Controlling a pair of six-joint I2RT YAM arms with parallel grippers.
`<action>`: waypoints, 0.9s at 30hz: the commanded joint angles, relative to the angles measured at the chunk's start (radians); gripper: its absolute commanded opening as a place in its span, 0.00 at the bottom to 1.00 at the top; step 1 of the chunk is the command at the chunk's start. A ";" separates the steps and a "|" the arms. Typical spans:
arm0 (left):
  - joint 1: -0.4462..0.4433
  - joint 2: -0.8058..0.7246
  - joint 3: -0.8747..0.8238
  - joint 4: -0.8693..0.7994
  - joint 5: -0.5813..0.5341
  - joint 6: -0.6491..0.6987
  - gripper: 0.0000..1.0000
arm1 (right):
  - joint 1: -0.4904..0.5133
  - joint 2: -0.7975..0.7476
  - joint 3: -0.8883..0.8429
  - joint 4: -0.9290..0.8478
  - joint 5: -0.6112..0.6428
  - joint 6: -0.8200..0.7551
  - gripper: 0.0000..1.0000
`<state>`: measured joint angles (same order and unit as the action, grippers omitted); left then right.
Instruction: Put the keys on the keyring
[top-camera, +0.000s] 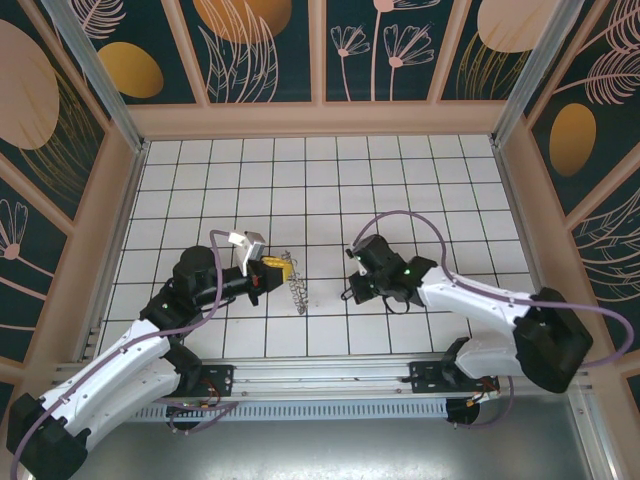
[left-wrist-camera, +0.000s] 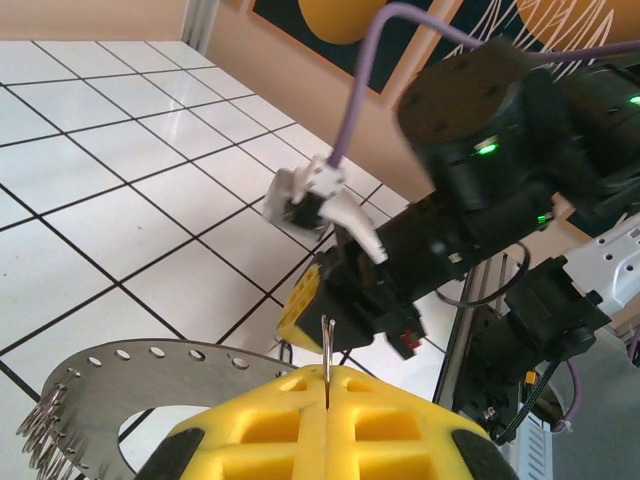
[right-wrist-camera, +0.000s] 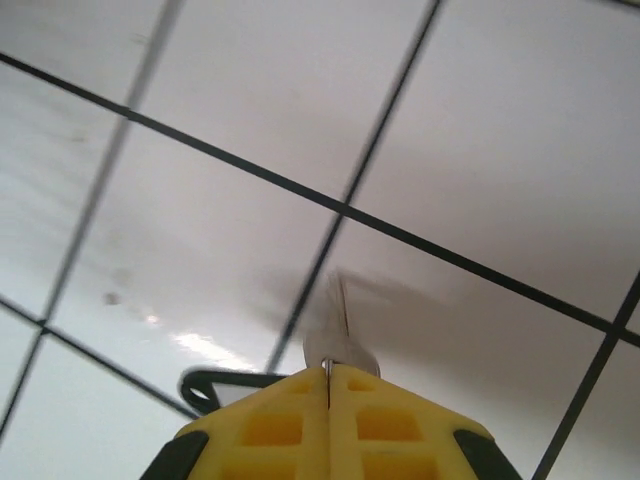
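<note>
My left gripper (top-camera: 272, 265) (left-wrist-camera: 327, 375) is shut on a thin wire keyring (left-wrist-camera: 327, 345) that stands edge-on out of the yellow pads. A perforated metal band (left-wrist-camera: 120, 368) with several small rings curves away at its left; from above it hangs as a silvery chain (top-camera: 295, 285). My right gripper (top-camera: 352, 290) (right-wrist-camera: 329, 372) is shut on a silver key (right-wrist-camera: 338, 325), blurred and edge-on, just above the tiled table (right-wrist-camera: 480, 150). A black loop (right-wrist-camera: 215, 383) lies by its left finger. The two grippers are a short gap apart.
The white tiled table (top-camera: 400, 180) has walls on the left, right and back. In the left wrist view the right arm (left-wrist-camera: 500, 170) and its purple cable (left-wrist-camera: 365, 80) loom close ahead. A metal rail (top-camera: 330, 368) runs along the near edge.
</note>
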<state>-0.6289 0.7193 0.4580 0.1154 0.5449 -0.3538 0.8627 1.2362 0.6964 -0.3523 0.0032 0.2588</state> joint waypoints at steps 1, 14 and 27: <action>-0.005 0.002 0.040 0.007 0.014 0.007 0.00 | 0.037 -0.094 -0.015 0.080 0.015 -0.091 0.00; -0.005 -0.039 0.137 -0.126 -0.045 0.083 0.00 | 0.185 -0.333 -0.108 0.365 -0.144 -0.236 0.00; -0.005 -0.084 0.182 -0.173 0.004 0.177 0.00 | 0.207 -0.439 -0.042 0.446 -0.259 -0.285 0.00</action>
<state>-0.6289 0.6456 0.6044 -0.0830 0.5190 -0.2131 1.0603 0.7902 0.6167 0.0231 -0.2150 -0.0032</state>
